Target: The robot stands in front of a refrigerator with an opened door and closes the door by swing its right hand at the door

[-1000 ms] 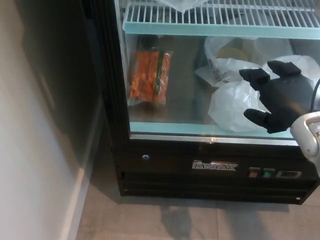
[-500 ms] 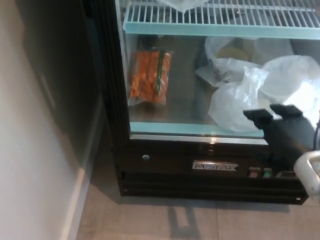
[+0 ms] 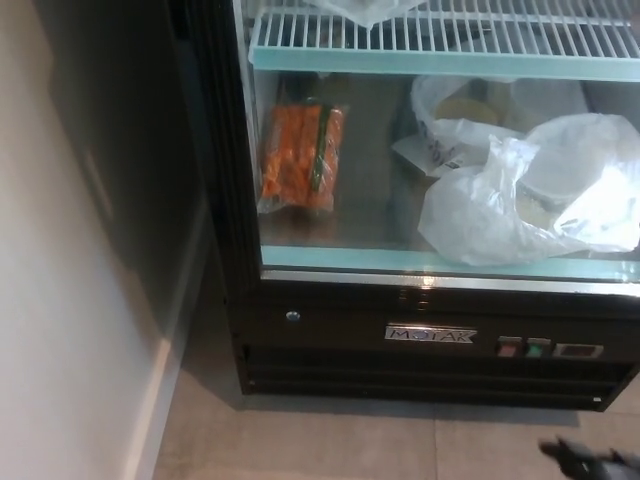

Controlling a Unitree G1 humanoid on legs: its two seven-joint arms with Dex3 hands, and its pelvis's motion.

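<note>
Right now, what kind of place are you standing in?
Probably a kitchen or storeroom, though I cannot tell which. A black commercial-looking refrigerator stands on a grey tiled floor beside a pale wall. Its lower shelf holds a bag of carrots and white plastic bags.

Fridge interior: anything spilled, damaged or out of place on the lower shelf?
Nothing stands out. A bag of carrots lies flat at the left of the lower shelf, white plastic bags sit bunched at the right. No spill or damage shows. Only the right hand tips show, bottom right.
</note>
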